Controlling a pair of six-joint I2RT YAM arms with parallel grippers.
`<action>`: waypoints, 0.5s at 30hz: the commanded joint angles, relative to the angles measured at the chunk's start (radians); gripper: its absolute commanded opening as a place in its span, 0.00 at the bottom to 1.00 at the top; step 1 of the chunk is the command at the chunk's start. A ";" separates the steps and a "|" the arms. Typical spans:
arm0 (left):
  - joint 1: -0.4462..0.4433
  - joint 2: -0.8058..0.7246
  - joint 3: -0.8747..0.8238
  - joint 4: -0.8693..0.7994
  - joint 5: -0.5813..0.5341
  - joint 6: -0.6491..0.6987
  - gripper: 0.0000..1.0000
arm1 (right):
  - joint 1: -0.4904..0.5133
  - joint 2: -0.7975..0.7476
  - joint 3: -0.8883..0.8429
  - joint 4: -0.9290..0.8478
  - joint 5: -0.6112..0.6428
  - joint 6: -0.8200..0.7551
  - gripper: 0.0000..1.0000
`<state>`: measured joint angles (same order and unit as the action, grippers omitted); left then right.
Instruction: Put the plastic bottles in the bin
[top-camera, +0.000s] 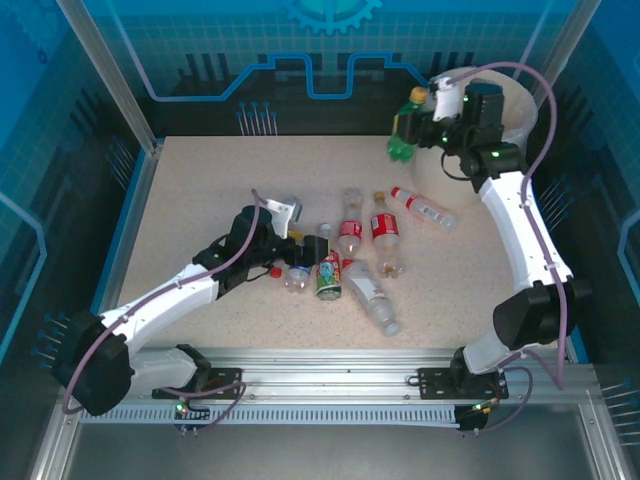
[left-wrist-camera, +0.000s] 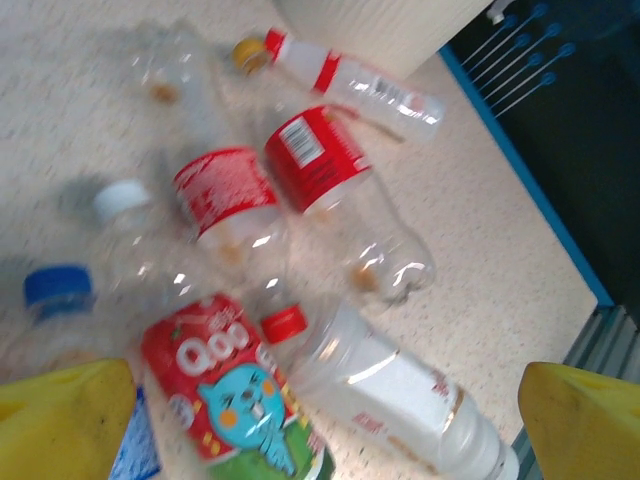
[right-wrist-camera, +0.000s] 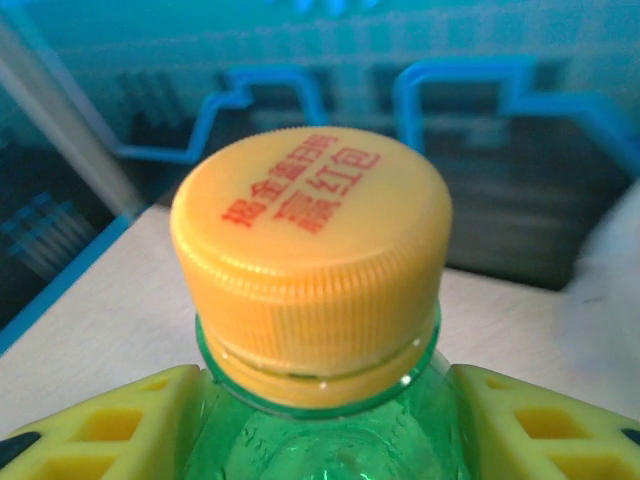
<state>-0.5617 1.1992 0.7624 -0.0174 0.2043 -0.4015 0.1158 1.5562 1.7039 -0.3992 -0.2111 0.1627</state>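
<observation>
Beside the round cream-white plastic bin (top-camera: 520, 100), my right claw (right-wrist-camera: 320, 425) is pinching a green yellow-capped bottle (top-camera: 402, 140); left claw (left-wrist-camera: 322, 415) spread; many clear bottles (top-camera: 372, 290) are waiting.

White shells are being joined by black joint housings on the left arm (top-camera: 170, 298) and the right arm (top-camera: 522, 235). A lilac cable (top-camera: 552, 105) is being looped along the right arm, and a second lilac cable (top-camera: 237, 252) along the left. Small green lights (top-camera: 493, 153) are being shown near the right wrist. Yellow fingers (left-wrist-camera: 60, 420) are being carried at the left wrist, and yellow pocketed fingers (right-wrist-camera: 110, 430) at the right.
</observation>
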 joint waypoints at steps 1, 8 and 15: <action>0.004 -0.058 -0.033 -0.083 -0.049 -0.061 0.99 | -0.023 -0.019 0.024 0.102 0.230 -0.065 0.33; 0.005 -0.127 -0.094 -0.104 -0.077 -0.120 0.99 | -0.021 0.044 0.080 0.218 0.546 -0.281 0.30; 0.005 -0.114 -0.082 -0.177 -0.139 -0.145 0.99 | -0.049 0.224 0.288 0.075 0.656 -0.386 0.30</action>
<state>-0.5617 1.0851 0.6746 -0.1287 0.1211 -0.5190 0.0868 1.7271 1.9263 -0.2733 0.3454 -0.1455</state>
